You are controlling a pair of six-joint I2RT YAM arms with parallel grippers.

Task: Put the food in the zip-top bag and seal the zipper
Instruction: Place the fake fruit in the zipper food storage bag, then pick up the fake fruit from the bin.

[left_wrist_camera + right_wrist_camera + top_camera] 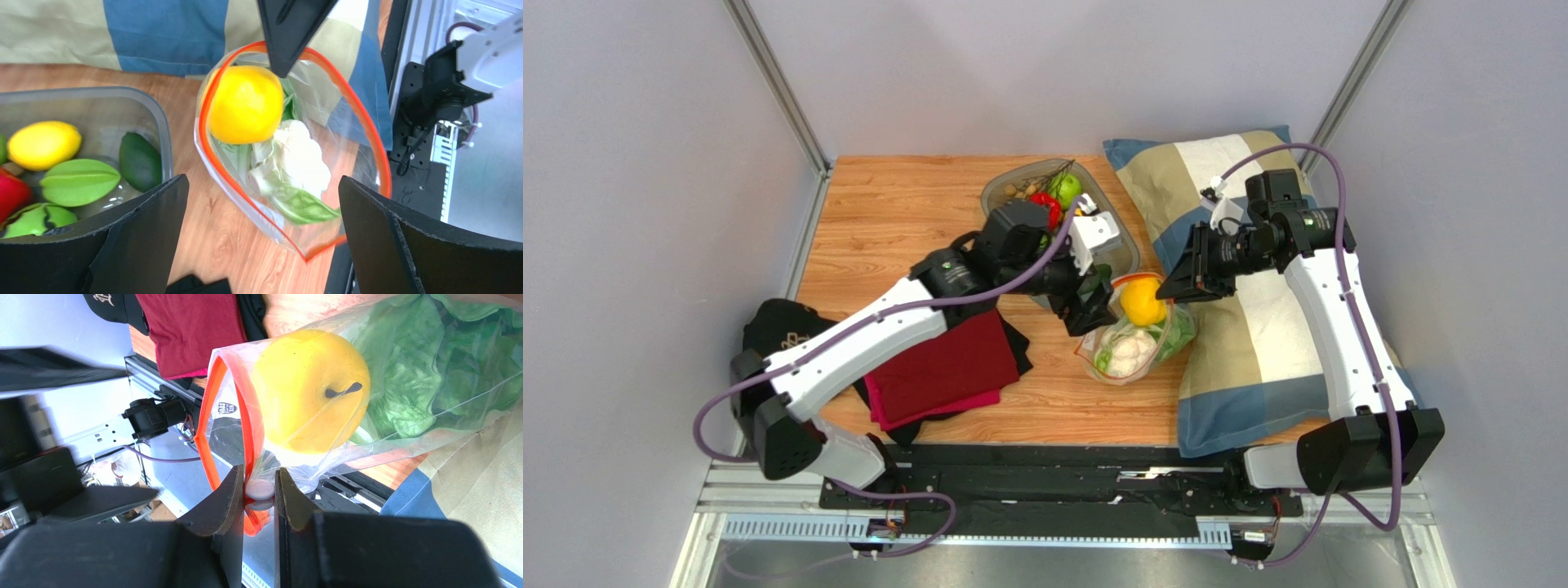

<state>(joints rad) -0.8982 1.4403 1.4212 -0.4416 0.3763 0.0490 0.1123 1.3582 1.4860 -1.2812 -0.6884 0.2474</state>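
The clear zip-top bag [1130, 353] is held up over the wooden table with its mouth wide. Inside sit the yellow fruit [245, 104], the white cauliflower [301, 156] and the green cabbage [304, 207]. The red-orange zipper [370, 131] loops round the open mouth. My left gripper [261, 190] is open just above the near side of the mouth and holds nothing. My right gripper [264, 490] is shut on the zipper's end, with a small white slider [259, 489] between the fingers. The fruit [310, 386] and cabbage [430, 367] press against the plastic.
A grey tray [92, 92] beside the bag holds a red pepper, a lemon and green fruits. A checked pillow [1259, 355] lies under the right arm. A dark red cloth [934, 368] and a black cap [781, 325] lie at the left.
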